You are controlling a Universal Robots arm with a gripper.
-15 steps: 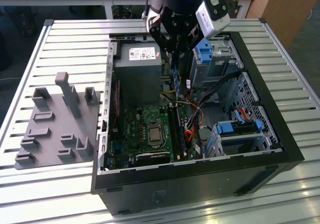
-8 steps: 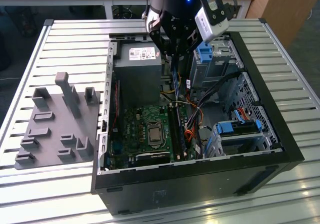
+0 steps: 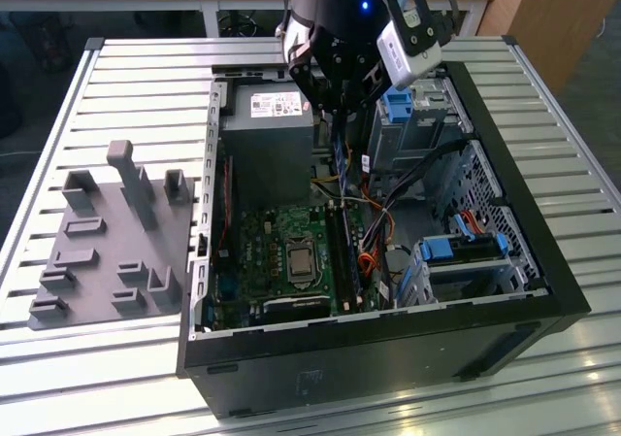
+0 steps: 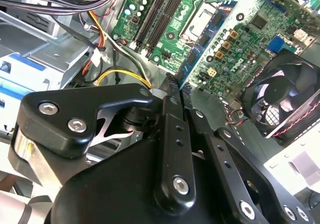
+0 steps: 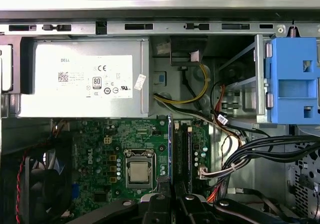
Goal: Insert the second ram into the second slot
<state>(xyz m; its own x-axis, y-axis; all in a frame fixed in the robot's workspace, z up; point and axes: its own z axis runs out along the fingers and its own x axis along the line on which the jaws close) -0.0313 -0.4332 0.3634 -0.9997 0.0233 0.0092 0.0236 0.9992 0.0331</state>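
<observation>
Exterior view, read from nine o'clock across to three. A grey fixture plate (image 3: 102, 247) with upright pegs lies on the slatted table (image 3: 126, 96), at nine o'clock from the open computer case (image 3: 388, 344). Inside the case, the power supply (image 3: 267, 130) sits at twelve o'clock from the motherboard (image 3: 262, 251). The memory slots (image 3: 344, 251) run along the board at three o'clock from the processor socket (image 3: 297, 258). Whether either slot is already filled cannot be told.

The gripper (image 3: 335, 101) hangs over the case at twelve o'clock from the memory slots. Its jaws are closed on the second ram (image 3: 337, 150), which hangs edge-down beneath them, above the board and apart from the slots. In the first wrist view the second ram (image 5: 170, 144) shows as a thin blue line parallel to the memory slots (image 5: 182, 149), just beside them on the socket side. In the second wrist view the second ram (image 4: 205, 49) juts out from the closed jaws.

A cable bundle (image 3: 408, 179) and a blue drive caddy (image 3: 464, 249) lie at three o'clock from the slots.

Assessment: the step in hand is the carry and line-up over the slot; insertion is not yet made. Seating calls for the lower edge square over the second slot, the stick plumb, and a straight press clear of the cable bundle
</observation>
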